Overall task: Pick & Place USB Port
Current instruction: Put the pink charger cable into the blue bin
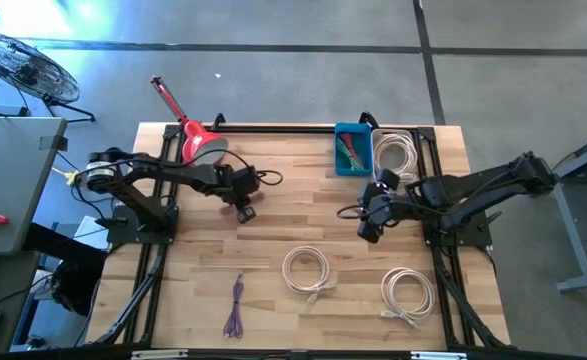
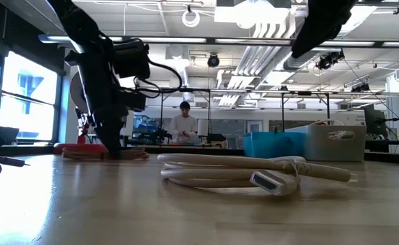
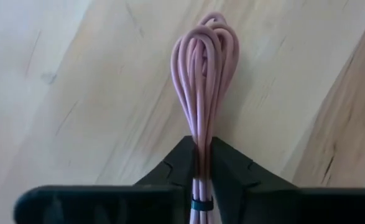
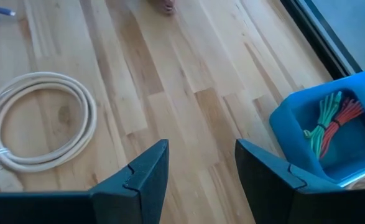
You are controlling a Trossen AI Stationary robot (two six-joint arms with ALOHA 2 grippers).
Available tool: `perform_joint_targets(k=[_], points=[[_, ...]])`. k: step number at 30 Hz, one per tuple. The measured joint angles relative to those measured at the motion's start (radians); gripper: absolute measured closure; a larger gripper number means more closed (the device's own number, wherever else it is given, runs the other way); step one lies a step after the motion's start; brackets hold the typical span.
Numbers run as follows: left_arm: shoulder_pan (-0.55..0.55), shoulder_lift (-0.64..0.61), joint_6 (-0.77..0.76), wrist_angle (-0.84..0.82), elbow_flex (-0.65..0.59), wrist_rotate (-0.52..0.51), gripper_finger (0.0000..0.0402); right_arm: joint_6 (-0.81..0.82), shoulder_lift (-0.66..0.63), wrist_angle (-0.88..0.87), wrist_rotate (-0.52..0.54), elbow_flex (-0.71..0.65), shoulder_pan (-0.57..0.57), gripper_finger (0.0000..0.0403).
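Wooden table (image 1: 303,230) set in workshop with ceiling pipes; person (image 2: 183,124) seen standing far behind. Pink cable bundle (image 3: 204,74) pinched between closed fingers of left gripper (image 3: 203,163), low over table's left-centre. Right gripper (image 4: 201,163) held spread and empty near blue bin (image 4: 331,134), where green and orange cables are contained. White cable coil (image 4: 36,121) laid nearby on table.

No readable text, label, brand, number or sign shows in any view.
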Motion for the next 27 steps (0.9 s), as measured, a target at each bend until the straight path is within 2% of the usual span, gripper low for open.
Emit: perform_joint_targets(k=[4, 9, 11, 15, 18, 24, 27], points=[[0.0, -0.009, 0.033, 0.065, -0.002, 0.035, 0.035, -0.001, 0.0, 0.0, 0.023, 0.0, 0.029, 0.0226], [-0.009, -0.031, 0.065, 0.182, -0.003, 0.142, 0.039, 0.004, 0.0, 0.008, 0.026, 0.0, 0.074, 0.0226], [-0.01, -0.044, 0.078, 0.283, -0.003, 0.233, 0.0389, -0.01, 0.0, 0.04, 0.026, 0.0, 0.098, 0.0226], [-0.048, -0.045, 0.078, 0.558, -0.002, 0.348, 0.0376, -0.071, 0.0, 0.128, 0.017, 0.0, 0.143, 0.0226], [-0.084, -0.046, 0.077, 0.762, -0.002, 0.44, 0.0381, -0.118, 0.0, 0.212, -0.008, 0.0, 0.167, 0.0226], [-0.166, -0.046, 0.075, 1.045, -0.002, 0.482, 0.0394, -0.244, 0.019, 0.396, -0.105, 0.0, 0.199, 0.0226], [-0.208, -0.047, 0.105, 1.122, -0.001, 0.489, 0.0387, -0.314, 0.051, 0.482, -0.155, 0.0, 0.209, 0.0226]])
